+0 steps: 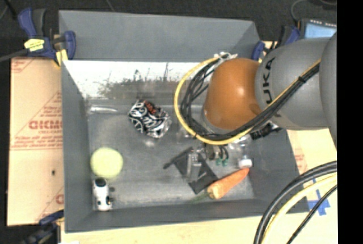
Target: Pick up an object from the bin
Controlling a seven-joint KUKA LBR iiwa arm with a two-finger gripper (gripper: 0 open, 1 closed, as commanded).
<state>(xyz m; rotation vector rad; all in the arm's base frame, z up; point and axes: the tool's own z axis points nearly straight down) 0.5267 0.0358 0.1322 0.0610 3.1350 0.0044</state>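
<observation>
One carrot (228,183) just at 4 o'clock of gripper (199,162), axis 2–8 o'clock; grip spread/closed: can't tell.

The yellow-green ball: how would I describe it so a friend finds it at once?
Look in the grey metal bin, at the floor's lower left. The ball lies there, just above a small white thing. It alone is round and pale yellow-green; the carrot is long and orange.

Low in the bin (76,141), the claw (195,172) just beside an orange carrot (228,183); yellow-green ball (106,162) well apart.
</observation>
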